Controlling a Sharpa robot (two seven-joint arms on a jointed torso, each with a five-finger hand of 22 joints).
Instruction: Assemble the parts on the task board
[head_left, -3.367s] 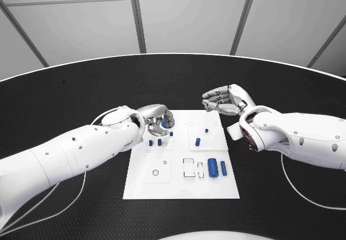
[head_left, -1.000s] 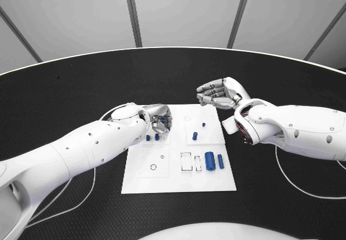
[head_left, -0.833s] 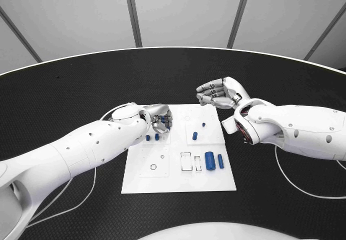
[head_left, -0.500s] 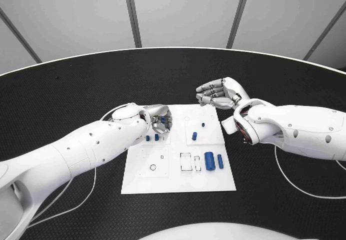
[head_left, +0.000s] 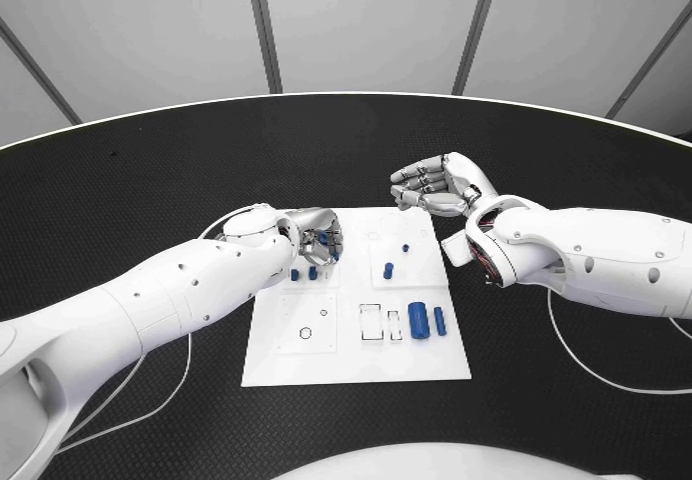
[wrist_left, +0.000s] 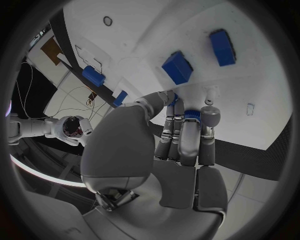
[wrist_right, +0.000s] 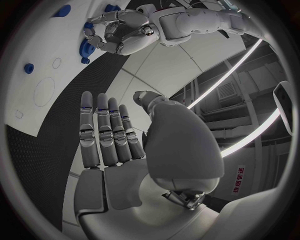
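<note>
The white task board (head_left: 353, 355) lies mid-table. My left hand (head_left: 315, 240) hovers over its far left part with fingers curled in; the thumb and fingers (wrist_left: 187, 127) meet on a small blue part (wrist_left: 173, 99). Below it two blue parts (head_left: 303, 273) stand in the board, seen close as blue blocks (wrist_left: 178, 67). Other blue parts sit at the middle (head_left: 388, 269) and near right (head_left: 420, 320). My right hand (head_left: 440, 187) hangs above the black table just beyond the board's far right corner. Its fingers (wrist_right: 103, 132) are stretched out with nothing in them.
The black table (head_left: 159, 180) surrounds the board. Thin white cables (head_left: 166, 395) trail from both arms across the table near the front. The board's near left section (head_left: 310, 335) has bare cut-outs. The right wrist view also shows my left hand (wrist_right: 122, 35) over the board (wrist_right: 37, 65).
The camera shifted after the earliest frame. Over the last second my left hand has stayed over the same spot, and the right hand has stayed still too.
</note>
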